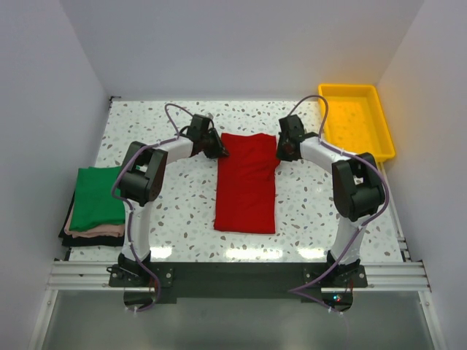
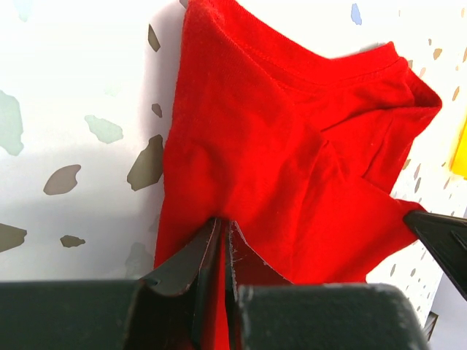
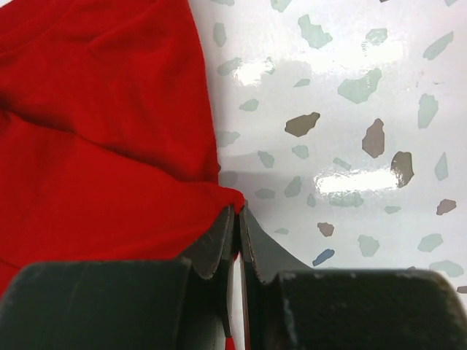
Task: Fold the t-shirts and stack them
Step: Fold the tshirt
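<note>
The red t-shirt (image 1: 246, 182) lies as a long folded strip in the middle of the table. My left gripper (image 1: 220, 152) is shut on its far left corner; the left wrist view shows red cloth (image 2: 292, 146) pinched between the closed jaws (image 2: 225, 226). My right gripper (image 1: 280, 153) is shut on the far right corner; the right wrist view shows the red edge (image 3: 109, 160) clamped at the jaw tips (image 3: 238, 210). The green t-shirt (image 1: 98, 197) lies folded on top of a pile at the left edge.
A yellow tray (image 1: 355, 120) stands at the back right, showing at the edge of the left wrist view (image 2: 460, 149). Under the green shirt lie pink and black folded cloths (image 1: 91, 235). White walls enclose the speckled table (image 1: 182, 219).
</note>
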You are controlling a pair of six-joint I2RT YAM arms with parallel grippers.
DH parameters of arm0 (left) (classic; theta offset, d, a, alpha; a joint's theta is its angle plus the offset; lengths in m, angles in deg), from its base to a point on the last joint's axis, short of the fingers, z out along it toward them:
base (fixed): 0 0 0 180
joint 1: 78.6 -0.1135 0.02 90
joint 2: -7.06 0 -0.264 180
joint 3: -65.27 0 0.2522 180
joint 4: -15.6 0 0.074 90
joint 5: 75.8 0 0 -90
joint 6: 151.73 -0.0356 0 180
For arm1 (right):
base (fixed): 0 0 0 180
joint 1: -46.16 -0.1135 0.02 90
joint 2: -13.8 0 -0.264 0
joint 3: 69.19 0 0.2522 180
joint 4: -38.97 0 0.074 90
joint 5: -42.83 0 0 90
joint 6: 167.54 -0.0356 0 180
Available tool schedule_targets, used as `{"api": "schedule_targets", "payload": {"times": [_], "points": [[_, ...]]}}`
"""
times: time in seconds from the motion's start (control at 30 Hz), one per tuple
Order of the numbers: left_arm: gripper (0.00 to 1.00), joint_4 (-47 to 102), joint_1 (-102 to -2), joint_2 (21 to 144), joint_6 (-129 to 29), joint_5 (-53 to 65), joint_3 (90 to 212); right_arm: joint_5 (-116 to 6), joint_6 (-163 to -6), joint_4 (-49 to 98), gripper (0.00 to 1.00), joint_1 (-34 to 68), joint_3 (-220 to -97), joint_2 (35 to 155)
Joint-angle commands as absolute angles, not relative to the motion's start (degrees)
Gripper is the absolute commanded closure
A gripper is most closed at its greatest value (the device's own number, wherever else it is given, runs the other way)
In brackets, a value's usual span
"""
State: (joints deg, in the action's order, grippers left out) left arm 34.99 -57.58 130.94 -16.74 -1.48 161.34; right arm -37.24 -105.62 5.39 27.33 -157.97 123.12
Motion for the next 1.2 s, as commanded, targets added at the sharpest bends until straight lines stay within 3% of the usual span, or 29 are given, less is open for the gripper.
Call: {"api": "schedule_targets", "payload": {"times": [0.0,0.87,1.17], "points": [[0.89,37.1,-57.9,132.9,-17.5,1.3,162.4,-33.7,-106.6,6.1,0.94,28.3,-157.3,120.2],[0.88,36.5,-57.9,133.4,-17.8,0.1,162.7,-38.4,-109.4,6.7,0.93,18.0,-165.4,123.7],[0.88,36.2,-57.9,133.4,-17.8,-0.4,162.7,-43.6,-112.3,12.1,0.87,17.8,-163.3,127.8]]}}
